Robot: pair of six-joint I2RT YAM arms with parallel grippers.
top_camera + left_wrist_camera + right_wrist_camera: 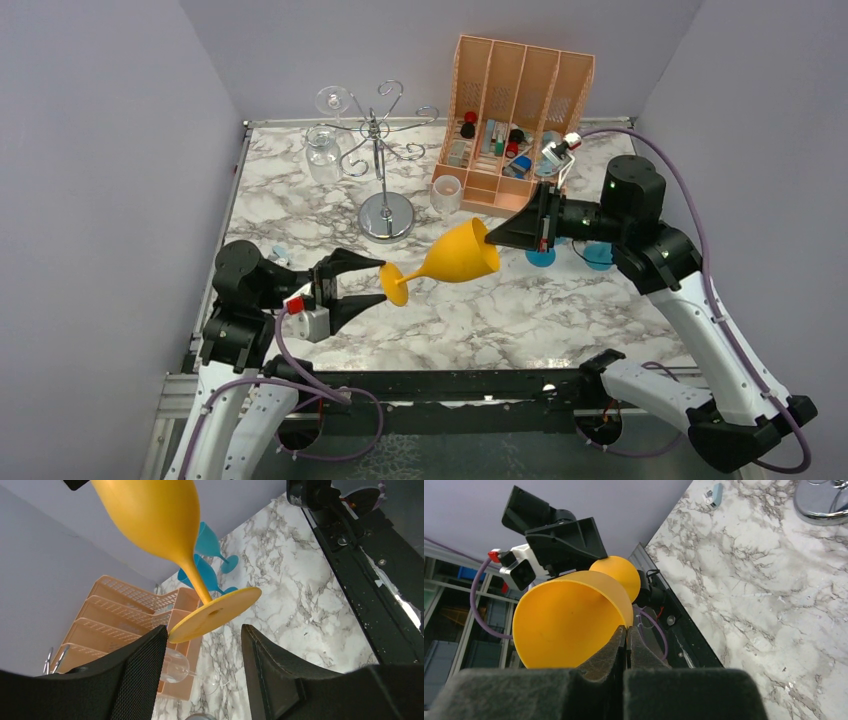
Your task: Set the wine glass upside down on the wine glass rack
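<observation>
Right claw (625, 630): clenched on the rim of the wine glass (462, 252); 1 finger inside the bowl, 1 outside, the wall pinched between them; reaches in from the right.

Wine glass: orange, 1 piece; held on its side in the air over the near middle of the table (560, 310); bowl to the right, stem and foot to the left; near of the rack (378, 150) and well apart from it, not on it.

Left claw (372, 282): released; 2 fingers spread, 1 on either side of the glass's foot; the foot disc sits tilted in the gap; whether its edge touches a finger cannot be told.

Rack: silver wire; thin central pole on a round shiny base; curled scroll arms on top; upright, far, left of centre.

Clear glasses (323, 155): 2; at the rack's left arms, foot uppermost.

Organiser (520, 100): orange, slotted; far, just right of the rack; small mixed items in its compartments, too small to name.

Clear cup (446, 192): 1; upright, just beside the organiser's near left corner.

Blue glasses (207, 540): 2; on the table at the right, below the right arm.

Table: white marble pattern with grey veins.
</observation>
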